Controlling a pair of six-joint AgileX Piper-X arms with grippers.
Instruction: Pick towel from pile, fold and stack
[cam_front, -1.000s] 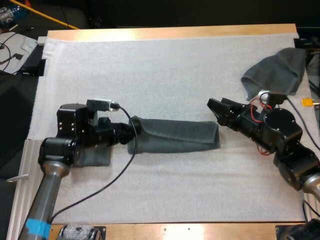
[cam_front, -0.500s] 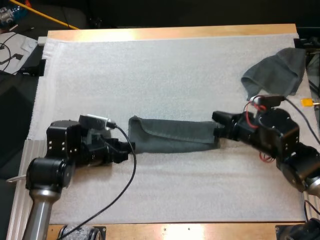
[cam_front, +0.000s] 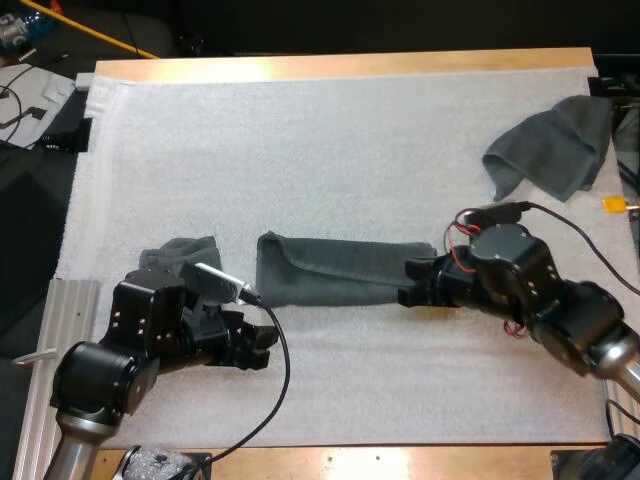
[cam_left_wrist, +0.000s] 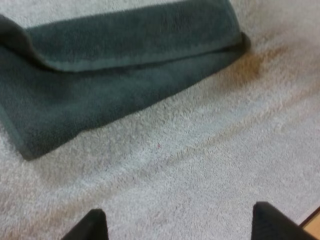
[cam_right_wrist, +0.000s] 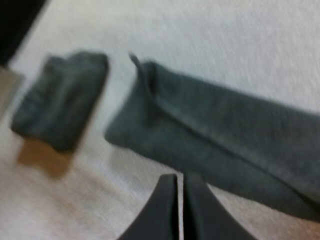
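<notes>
A long, folded dark grey-green towel (cam_front: 340, 270) (cam_left_wrist: 115, 75) (cam_right_wrist: 225, 135) lies across the middle of the mat. A small folded towel (cam_front: 180, 252) (cam_right_wrist: 62, 112) sits just left of it. A crumpled towel (cam_front: 555, 145) lies at the far right. My left gripper (cam_front: 262, 345) (cam_left_wrist: 180, 225) is open over bare mat, on the near side of the long towel's left end. My right gripper (cam_front: 410, 288) (cam_right_wrist: 179, 180) is at the long towel's right end, fingers pressed together. Their tips are at the towel's near edge; I cannot tell whether cloth is pinched.
The white mat (cam_front: 330, 140) covers the wooden table, with open room behind the long towel and along the near side. A metal rail (cam_front: 50, 330) runs along the table's left edge beside my left arm.
My left arm drew back from the long towel's left end toward the near side, uncovering the small folded towel. My right gripper shut and moved left onto the towel's right end.
</notes>
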